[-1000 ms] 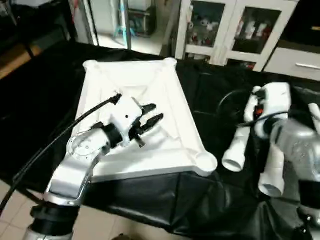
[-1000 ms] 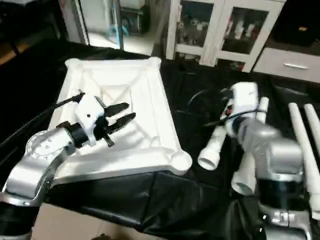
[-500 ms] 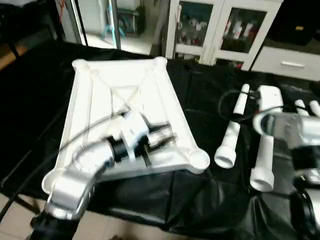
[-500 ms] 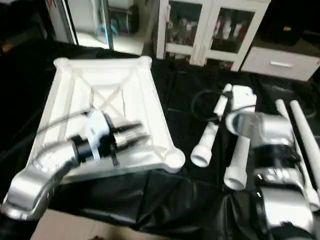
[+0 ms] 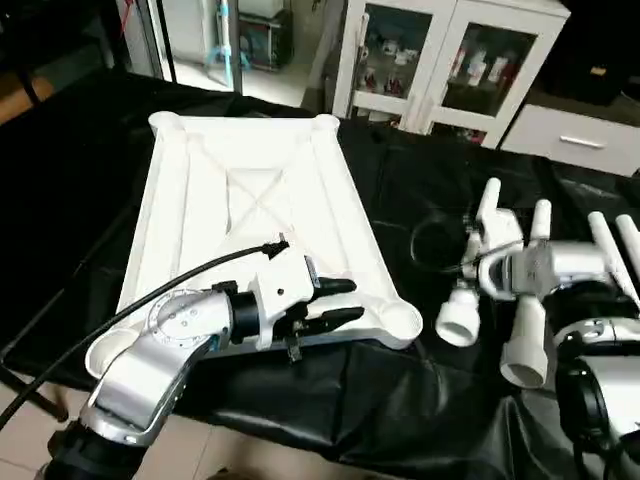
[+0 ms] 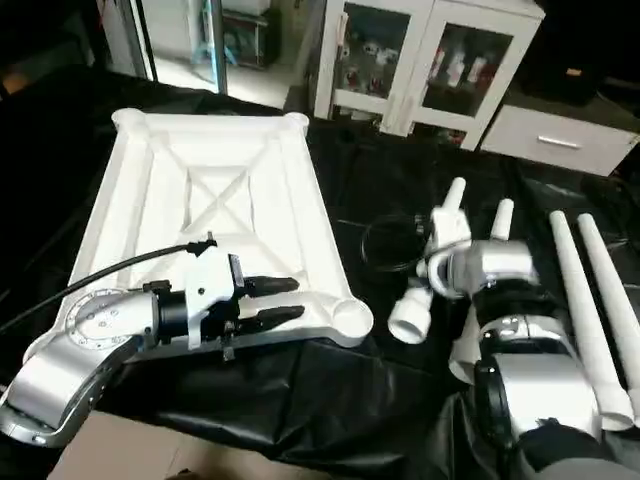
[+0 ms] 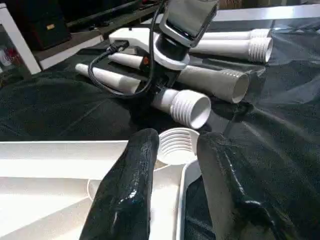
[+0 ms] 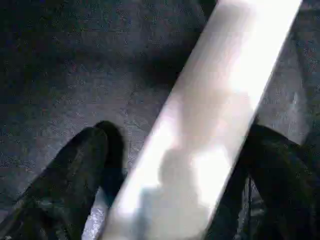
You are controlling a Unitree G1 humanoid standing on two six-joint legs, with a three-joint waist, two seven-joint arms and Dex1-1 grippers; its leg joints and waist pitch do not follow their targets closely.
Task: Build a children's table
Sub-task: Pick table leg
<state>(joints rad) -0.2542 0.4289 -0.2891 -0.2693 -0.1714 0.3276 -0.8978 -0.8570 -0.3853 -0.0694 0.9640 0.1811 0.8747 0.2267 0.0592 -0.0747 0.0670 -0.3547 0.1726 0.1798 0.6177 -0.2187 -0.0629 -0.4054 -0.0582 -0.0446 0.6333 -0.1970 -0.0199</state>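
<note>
Covering the whole work surface, a black cloth with a slightly shiny, wrinkled texture lies under everything. On it the table top rests upside down: one large rectangle of smooth white plastic, with raised ribs that cross in an X and four round sockets at the corners. To its right lie four legs, long tapered white tubes with ribbed wide ends. The left gripper hovers over the near right corner socket, its two black fingers partly spread and empty. The right gripper has its fingers spread wide on both sides of one leg; whether they touch it I cannot tell.
</note>
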